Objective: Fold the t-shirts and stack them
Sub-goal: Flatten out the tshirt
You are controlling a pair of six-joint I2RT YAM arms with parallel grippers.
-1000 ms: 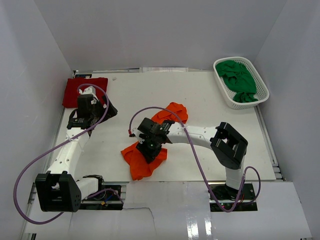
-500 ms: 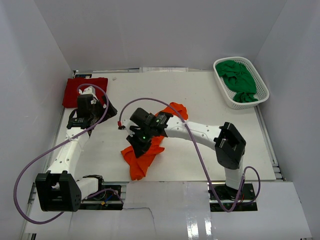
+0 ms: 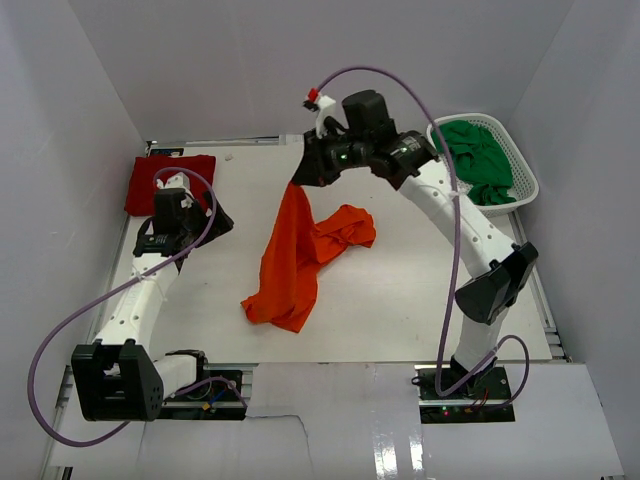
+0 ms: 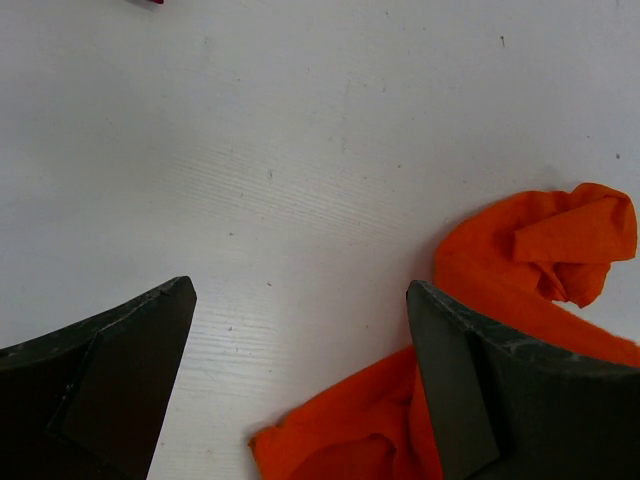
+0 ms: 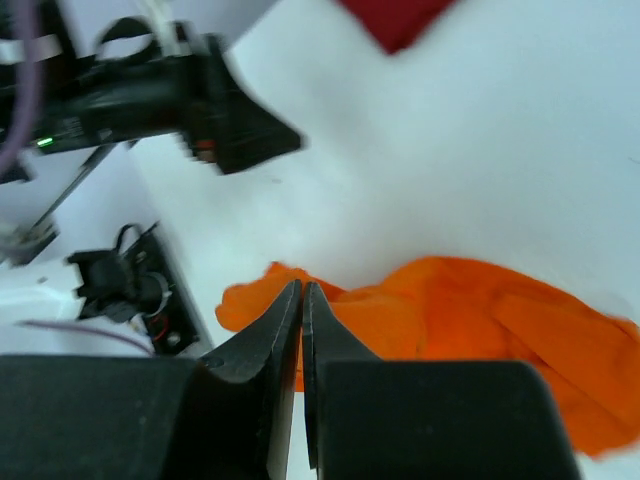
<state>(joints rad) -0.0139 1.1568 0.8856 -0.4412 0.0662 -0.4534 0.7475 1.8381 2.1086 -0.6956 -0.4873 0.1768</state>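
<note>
Three t-shirts [image 3: 290,270] [image 3: 145,185] [image 3: 480,160], one basket [image 3: 448,190]

Bare table [image 3: 395,290] right of the draped orange shirt [image 3: 290,270] — dark red shirt [image 3: 145,182] blocks far-left corner, basket [image 3: 490,209] far-right

Bright even light on the table [image 3: 420,290], soft shadows, glare on the glossy strip [image 3: 400,440] at the table's near edge, right wrist view motion-blurred, left wrist view sharp

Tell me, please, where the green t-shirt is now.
In the top view, the green t-shirt lies bunched inside the white mesh basket at the table's far right corner, beside the right arm.
</note>
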